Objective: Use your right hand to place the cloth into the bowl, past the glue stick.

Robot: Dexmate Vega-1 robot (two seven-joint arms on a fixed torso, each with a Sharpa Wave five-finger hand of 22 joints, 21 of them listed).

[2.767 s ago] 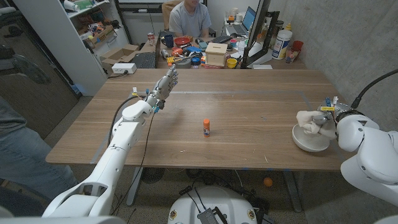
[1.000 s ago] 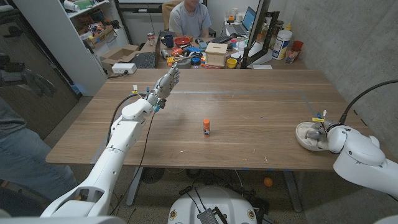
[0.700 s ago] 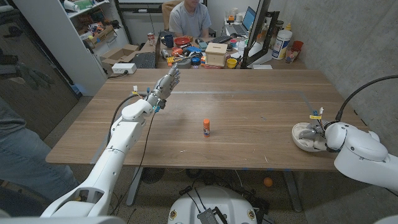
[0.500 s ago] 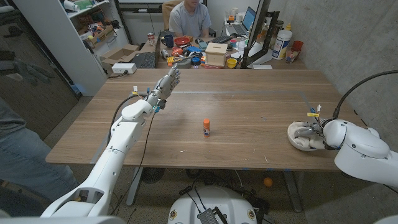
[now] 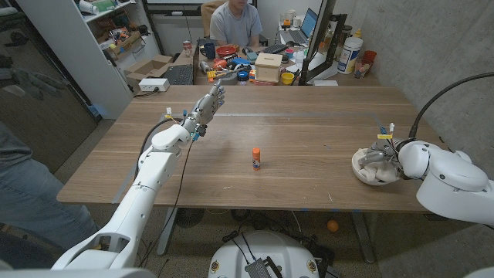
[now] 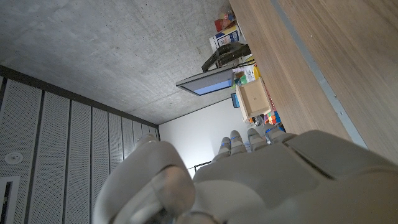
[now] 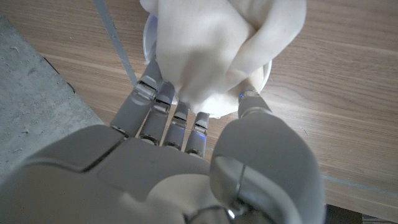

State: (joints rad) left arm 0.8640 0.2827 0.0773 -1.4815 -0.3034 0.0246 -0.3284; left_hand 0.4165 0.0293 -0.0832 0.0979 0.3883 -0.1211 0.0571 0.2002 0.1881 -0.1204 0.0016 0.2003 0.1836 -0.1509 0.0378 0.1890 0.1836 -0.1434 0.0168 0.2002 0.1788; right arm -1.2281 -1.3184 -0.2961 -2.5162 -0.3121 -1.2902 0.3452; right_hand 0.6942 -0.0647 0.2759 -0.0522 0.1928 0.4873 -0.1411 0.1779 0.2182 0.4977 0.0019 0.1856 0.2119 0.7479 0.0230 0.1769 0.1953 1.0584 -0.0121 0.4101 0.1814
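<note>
Broadly, the wooden bench (image 5: 309,147) spans the head view, with a seated person (image 5: 233,22) at a cluttered desk behind its far edge. The left arm reaches up the bench's left side, and the left hand (image 5: 207,104) hangs above the wood with its fingers straight and apart, gripping nothing. At the bench's right edge the right hand (image 5: 384,151) reaches into the white bowl (image 5: 364,171) from the right. In the right wrist view its fingers (image 7: 163,102) pass under a bunched white cloth (image 7: 214,46) and the thumb comes up on the other side, so the cloth sits gathered just beyond the fingertips, over the bowl's (image 7: 150,37) opening. Whether the hand clamps the cloth or only touches it cannot be told from either view. The small orange glue stick (image 5: 256,158) stands upright near the middle of the bench, well apart from the bowl and from both hands.
</note>
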